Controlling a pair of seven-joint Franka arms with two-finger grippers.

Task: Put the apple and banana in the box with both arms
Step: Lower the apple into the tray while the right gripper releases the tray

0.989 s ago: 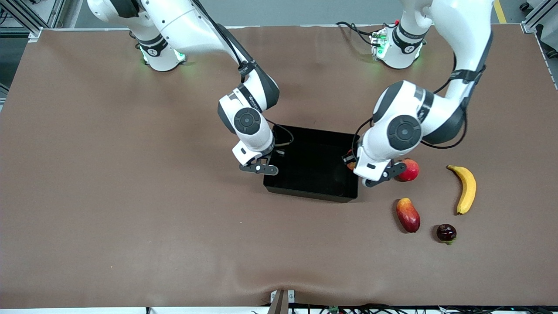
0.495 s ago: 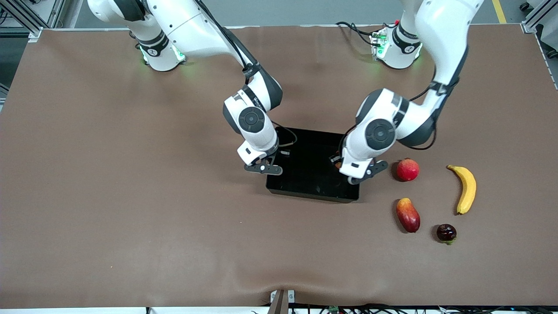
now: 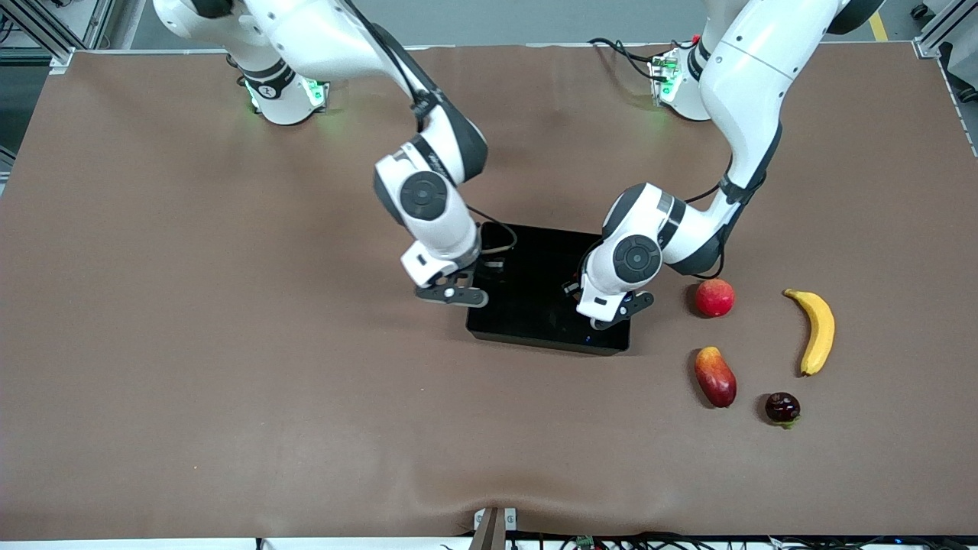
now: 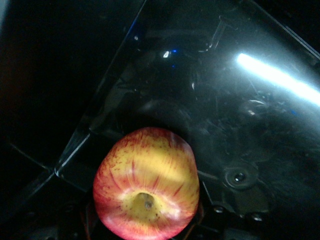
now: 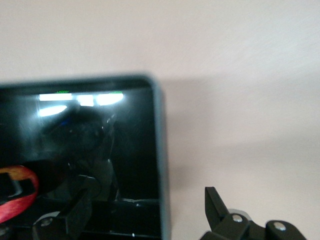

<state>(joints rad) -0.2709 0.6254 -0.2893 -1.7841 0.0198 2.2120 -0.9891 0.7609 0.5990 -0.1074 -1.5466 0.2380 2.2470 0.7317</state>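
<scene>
My left gripper (image 3: 603, 308) is shut on the apple (image 4: 146, 185), red with yellow streaks, and holds it low over the floor of the black box (image 3: 546, 341), in the part toward the left arm's end. The apple also shows in the right wrist view (image 5: 15, 200). My right gripper (image 3: 454, 294) is open and empty, and its fingers straddle the box's wall (image 5: 159, 150) at the right arm's end. The yellow banana (image 3: 817, 330) lies on the table toward the left arm's end, away from both grippers.
An evenly red round fruit (image 3: 714, 298) lies beside the box toward the left arm's end. A red-yellow mango (image 3: 715, 376) and a small dark fruit (image 3: 782, 408) lie nearer the front camera. The brown table surface is smooth near the front edge.
My left arm has carried the apple from the box's wall inward over the box floor and lower. My right gripper has shifted slightly and stays at the box's wall.
</scene>
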